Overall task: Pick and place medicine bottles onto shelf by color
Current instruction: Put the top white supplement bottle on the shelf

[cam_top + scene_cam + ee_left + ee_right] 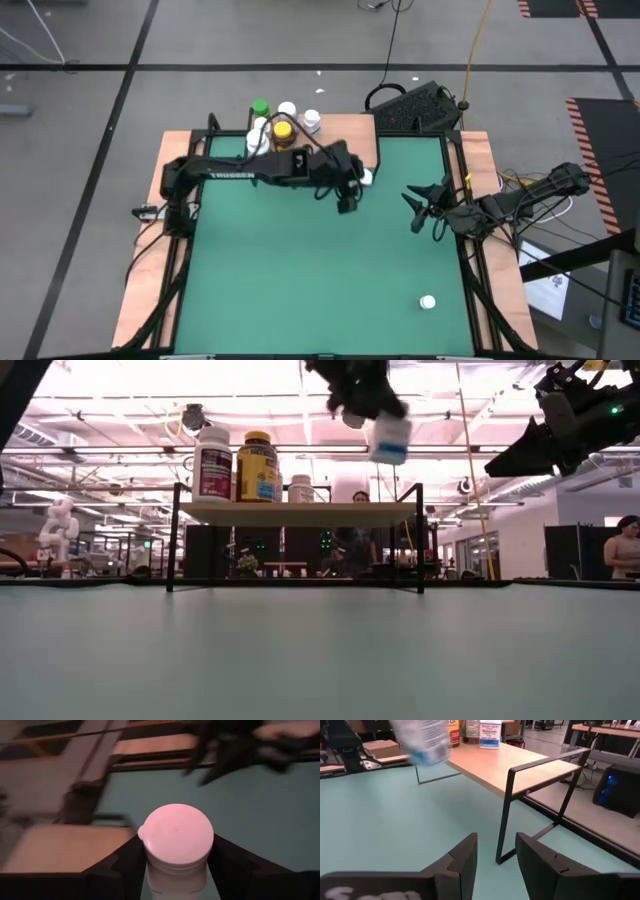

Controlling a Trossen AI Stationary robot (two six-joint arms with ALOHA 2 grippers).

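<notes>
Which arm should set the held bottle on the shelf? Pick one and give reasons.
Left. Its gripper already holds a white bottle in the air beside the shelf. The right gripper is open, holds nothing and sits farther off over the mat.

We see a green worktop [300, 270] flanked by light-wood side strips [150, 240], and on it the shelf [295, 512], a pale wood board on thin black legs. On the shelf stand a white bottle with a magenta label [212, 463], an amber bottle with a yellow cap [257, 465] and a green-capped bottle [260, 107]. The dark left claw [175, 862] carries a white bottle with a blue band on its label [389, 438] and a white cap, a lone white bottle [427, 301] lies near the worktop's right edge, and the right claw [496, 855] is black.
</notes>
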